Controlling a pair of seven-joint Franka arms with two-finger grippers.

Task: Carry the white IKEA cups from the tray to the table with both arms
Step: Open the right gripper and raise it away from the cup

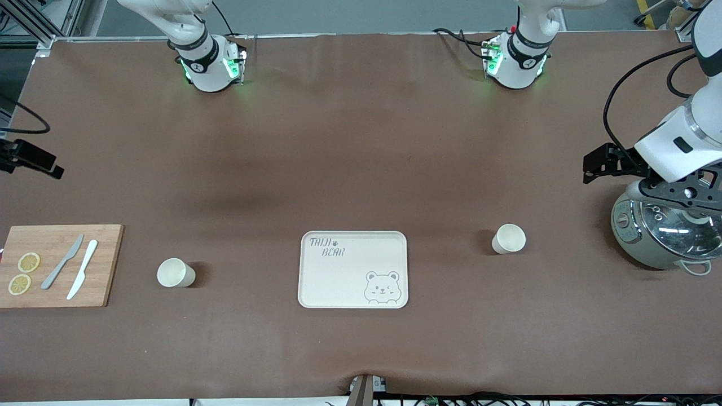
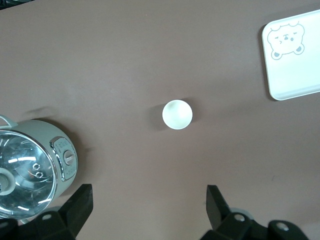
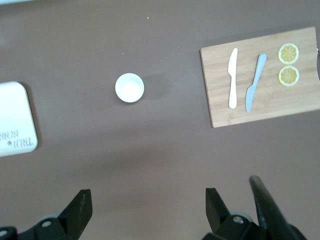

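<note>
Two smooth round cups (image 1: 176, 273) (image 1: 509, 238) stand on the brown cloth (image 1: 361, 169), one at each side of the flat rectangular tray (image 1: 353, 269). The left gripper (image 2: 147, 207) hangs spread over the cloth beside the shiny-lidded pot (image 1: 660, 231). The right gripper (image 3: 147, 210), also spread, is over bare cloth

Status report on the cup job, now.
Left gripper open over the table beside the pot; right gripper open, holding nothing. Both white cups upright on the table, flanking the empty tray. Nothing in the way.

The tray (image 1: 353, 269) sits mid-counter (image 1: 361, 141) between two cups: one (image 1: 509, 239) toward the left arm's end, near the pot (image 1: 660, 234); the other (image 1: 175, 273) beside the cutting board (image 1: 59, 265), which carries two knives (image 1: 73, 268) and lemon slices (image 1: 23, 273).
</note>
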